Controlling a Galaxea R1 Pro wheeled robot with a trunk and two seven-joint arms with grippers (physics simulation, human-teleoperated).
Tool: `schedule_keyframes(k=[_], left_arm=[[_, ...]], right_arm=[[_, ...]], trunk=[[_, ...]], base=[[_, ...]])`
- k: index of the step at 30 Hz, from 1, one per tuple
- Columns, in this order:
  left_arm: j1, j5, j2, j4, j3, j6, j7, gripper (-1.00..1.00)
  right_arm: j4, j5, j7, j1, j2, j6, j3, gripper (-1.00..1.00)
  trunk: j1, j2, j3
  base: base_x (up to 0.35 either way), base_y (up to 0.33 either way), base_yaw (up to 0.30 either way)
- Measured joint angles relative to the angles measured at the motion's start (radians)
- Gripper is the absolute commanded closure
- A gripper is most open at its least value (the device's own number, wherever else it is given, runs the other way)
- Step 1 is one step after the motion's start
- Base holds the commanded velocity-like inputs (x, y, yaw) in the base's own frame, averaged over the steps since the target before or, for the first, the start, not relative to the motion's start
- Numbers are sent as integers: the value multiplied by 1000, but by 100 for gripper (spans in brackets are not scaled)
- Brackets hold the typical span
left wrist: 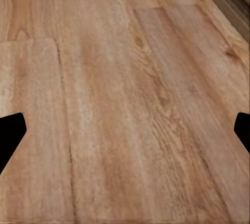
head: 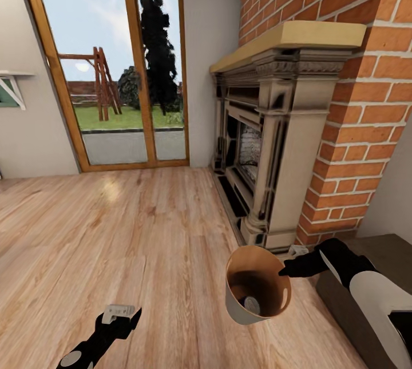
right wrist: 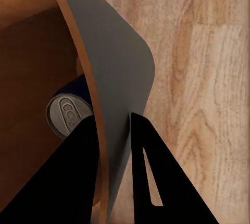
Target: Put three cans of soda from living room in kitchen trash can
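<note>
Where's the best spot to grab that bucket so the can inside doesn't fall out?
By its rim, probably. The right gripper pinches the bucket wall from above, one finger inside and one outside. The wall is thin and the mouth is open, so fingers can straddle it. Held this way it hangs nearly upright with the can at the bottom.

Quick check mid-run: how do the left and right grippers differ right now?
The right gripper is shut on the trash can wall, one finger inside and one outside; the left gripper is open and holds nothing. The right carries the can, a soda can inside; the left hangs over bare wood floor. Both have dark fingers.
</note>
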Motion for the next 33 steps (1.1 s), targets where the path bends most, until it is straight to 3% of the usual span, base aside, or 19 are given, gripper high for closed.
schedule_keyframes(k=[5, 9, 15, 20, 29, 33], left_arm=[[-8, 7, -7, 127, 5, 11, 98, -100], [-11, 8, -12, 160, 2, 13, 162, -100], [-12, 5, -6, 171, -3, 13, 79, -100], [-11, 8, -9, 171, -2, 8, 52, -100], [-12, 10, -5, 172, 13, 9, 57, -100], [-12, 12, -3, 172, 17, 11, 102, -100]], right_arm=[[0, 2, 0, 0, 1, -1, 1, 100], [0, 0, 0, 0, 3, 0, 0, 100], [0, 0, -3, 0, 6, 1, 1, 100], [0, 2, -5, 0, 6, -2, 1, 100], [0, 1, -5, 0, 6, 0, 2, 100], [0, 0, -5, 0, 6, 0, 2, 100]], trunk=[[0, 0, 0], [0, 0, 0], [0, 0, 0], [0, 0, 0], [0, 0, 0], [0, 0, 0]], base=[[34, -6, 0], [10, -1, 0], [233, 0, 0], [123, 0, 0], [16, 0, 0], [1, 0, 0]])
